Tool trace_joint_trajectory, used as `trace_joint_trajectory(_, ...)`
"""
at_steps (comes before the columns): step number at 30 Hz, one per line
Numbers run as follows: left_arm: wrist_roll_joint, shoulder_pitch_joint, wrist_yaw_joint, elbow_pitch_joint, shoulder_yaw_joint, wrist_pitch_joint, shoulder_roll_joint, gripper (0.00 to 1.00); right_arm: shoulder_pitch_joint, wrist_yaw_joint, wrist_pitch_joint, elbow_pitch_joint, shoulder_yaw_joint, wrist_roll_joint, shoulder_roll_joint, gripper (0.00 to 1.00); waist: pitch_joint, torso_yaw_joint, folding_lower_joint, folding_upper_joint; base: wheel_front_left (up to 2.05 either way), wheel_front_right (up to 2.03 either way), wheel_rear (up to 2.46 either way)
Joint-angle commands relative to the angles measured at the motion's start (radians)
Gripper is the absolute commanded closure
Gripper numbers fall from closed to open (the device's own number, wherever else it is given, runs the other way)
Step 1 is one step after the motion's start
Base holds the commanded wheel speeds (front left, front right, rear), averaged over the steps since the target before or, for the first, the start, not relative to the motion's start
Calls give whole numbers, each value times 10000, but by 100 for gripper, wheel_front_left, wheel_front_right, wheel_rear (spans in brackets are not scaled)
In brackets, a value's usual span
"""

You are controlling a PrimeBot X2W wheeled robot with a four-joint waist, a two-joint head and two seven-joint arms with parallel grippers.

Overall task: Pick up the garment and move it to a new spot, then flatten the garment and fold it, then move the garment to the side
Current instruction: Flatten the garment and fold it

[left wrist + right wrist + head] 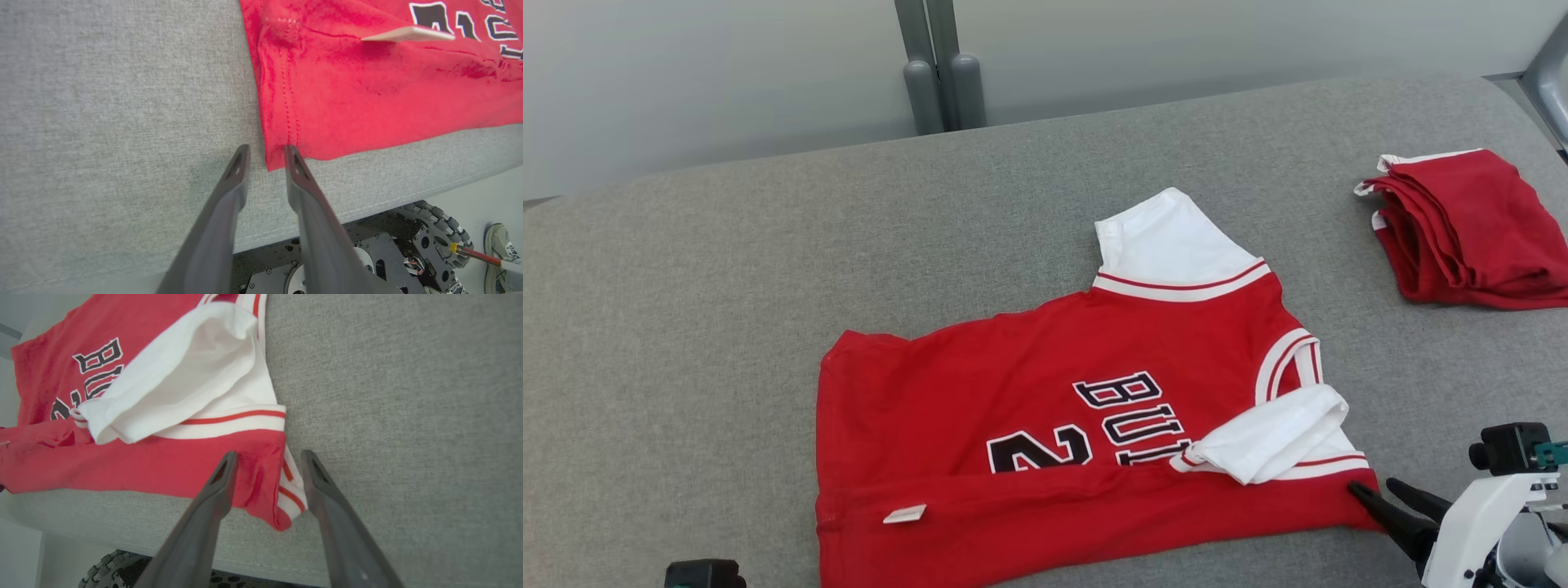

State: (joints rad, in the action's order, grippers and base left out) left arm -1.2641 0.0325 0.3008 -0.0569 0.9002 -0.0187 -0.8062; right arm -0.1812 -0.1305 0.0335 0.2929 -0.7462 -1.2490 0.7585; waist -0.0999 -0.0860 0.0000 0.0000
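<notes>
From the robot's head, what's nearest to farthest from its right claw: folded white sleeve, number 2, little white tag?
1. Folded white sleeve, right beside the right claw.
2. Number 2, middle of the jersey.
3. Little white tag, far left end.

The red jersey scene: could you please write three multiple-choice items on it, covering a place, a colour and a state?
1. Where on the table does the folded red pile lie in the head view? A. far right B. near left C. middle
2. What colour are the jersey's sleeves? A. black B. white C. blue
3. How do the right gripper's jaws stand? A. shut on a sleeve B. shut on the pile C. open around the jersey's corner

1 A: it sits by the right edge. 2 B: both are white, red-trimmed. 3 C: the fingers stand apart, the corner between them.
</notes>
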Motion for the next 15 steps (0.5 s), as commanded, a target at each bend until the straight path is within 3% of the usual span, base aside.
trace_joint_trajectory(1, 84, 72, 91, -9, -134, 155, -111, 0, 96, -5, -113, -30, 133, -117, -22, 0, 6, -2, 0, 0, 0, 0, 0)
trace_joint_trajectory(12, 1283, 1064, 760, -325, -922, 1370, -605, 0, -305, -5, -850, -716, 1255, 92, 279, 0, -14, -37, 0, 0, 0, 0, 0)
trace_joint_trajectory(15, 1602, 1700, 683, -310, -999, 1322, -531, 0, -821, -5, -1109, -611, 1614, 482, 150, 0, -197, -27, 0, 0, 0, 0, 0)
